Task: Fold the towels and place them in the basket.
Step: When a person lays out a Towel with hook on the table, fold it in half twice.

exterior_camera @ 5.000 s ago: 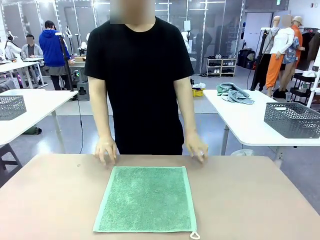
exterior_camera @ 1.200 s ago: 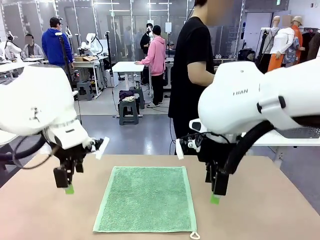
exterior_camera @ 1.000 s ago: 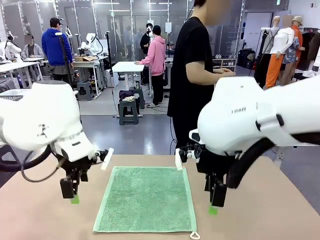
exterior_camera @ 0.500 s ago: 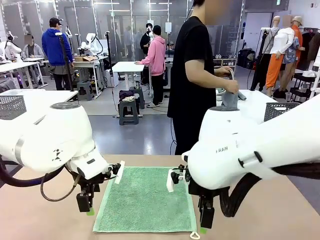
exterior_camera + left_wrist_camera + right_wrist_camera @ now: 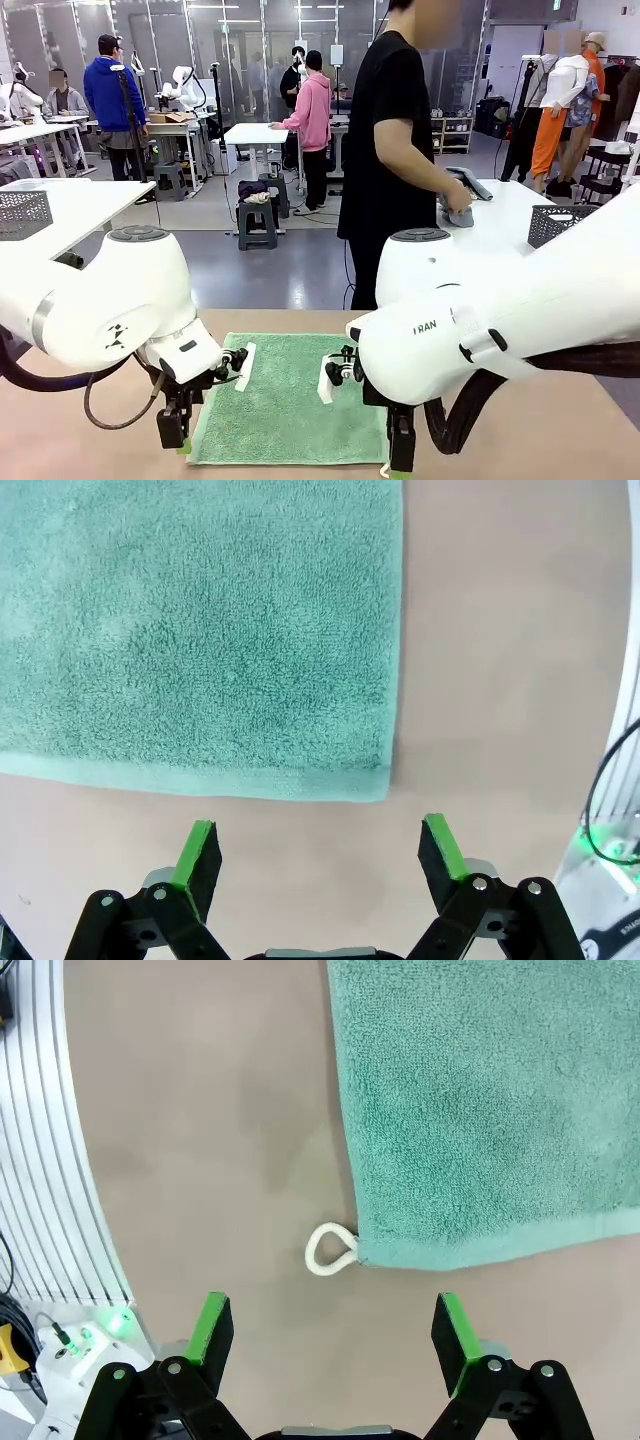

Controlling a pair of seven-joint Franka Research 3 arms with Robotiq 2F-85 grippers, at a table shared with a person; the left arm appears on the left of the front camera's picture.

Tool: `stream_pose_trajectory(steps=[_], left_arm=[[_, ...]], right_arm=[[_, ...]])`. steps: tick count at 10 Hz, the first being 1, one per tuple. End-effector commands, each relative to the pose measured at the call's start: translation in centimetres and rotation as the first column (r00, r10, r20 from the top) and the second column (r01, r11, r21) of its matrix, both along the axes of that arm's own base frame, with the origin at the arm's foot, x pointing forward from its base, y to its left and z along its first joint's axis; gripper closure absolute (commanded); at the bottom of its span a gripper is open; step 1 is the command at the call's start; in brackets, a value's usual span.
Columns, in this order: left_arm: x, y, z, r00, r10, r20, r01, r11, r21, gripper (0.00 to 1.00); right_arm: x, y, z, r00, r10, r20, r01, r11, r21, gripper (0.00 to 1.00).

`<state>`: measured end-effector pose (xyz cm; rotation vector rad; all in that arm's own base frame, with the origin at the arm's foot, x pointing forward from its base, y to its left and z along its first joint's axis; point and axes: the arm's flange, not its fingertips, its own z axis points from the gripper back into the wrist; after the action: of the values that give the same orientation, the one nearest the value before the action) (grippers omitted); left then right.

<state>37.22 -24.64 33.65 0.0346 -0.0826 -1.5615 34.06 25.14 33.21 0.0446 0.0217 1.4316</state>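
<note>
Front view: left claw [image 5: 180,444], right claw [image 5: 400,468] nearer towel [image 5: 290,405].

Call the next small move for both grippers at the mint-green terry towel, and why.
Probably lower both and pinch the near corners: left gripper and right gripper hang open just short of them, and the mint-green terry towel lies flat, unfolded.

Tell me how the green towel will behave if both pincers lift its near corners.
Probably floppy: the towel lies flat and thin on the table, so it should drape. Its fuzzy pile looks grippy, unlikely to slip from the green pads. The white loop may dangle or snag.
</note>
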Motion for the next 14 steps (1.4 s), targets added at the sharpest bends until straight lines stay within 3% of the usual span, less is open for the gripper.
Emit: stream_pose_trajectory(steps=[1, 6, 10, 14], left_arm=[[0.2, 0.3, 0.1, 1.000, -0.002, 0.001, 0.002, 1.000, -0.001, 0.00], [-0.5, -0.2, 0.1, 1.000, -0.005, 0.016, 0.005, 1.000, 0.018, 0.00], [-1.7, 0.2, -0.7, 0.999, 0.006, 0.040, -0.005, 1.000, -0.030, 0.00], [-2.5, -0.2, -1.6, 0.999, -0.001, 0.032, 0.003, 0.999, -0.037, 0.00]], right_arm=[[0.0, -0.1, 0.1, 1.000, -0.002, 0.007, 0.002, 1.000, 0.003, 0.00], [0.1, -0.1, 0.1, 1.000, -0.002, 0.001, 0.002, 1.000, 0.001, 0.00], [-0.7, 0.3, -1.6, 0.997, 0.055, 0.052, -0.054, 0.998, -0.017, 0.00], [-0.3, 0.6, -3.0, 0.994, 0.092, 0.054, -0.092, 0.996, -0.007, 0.00]])
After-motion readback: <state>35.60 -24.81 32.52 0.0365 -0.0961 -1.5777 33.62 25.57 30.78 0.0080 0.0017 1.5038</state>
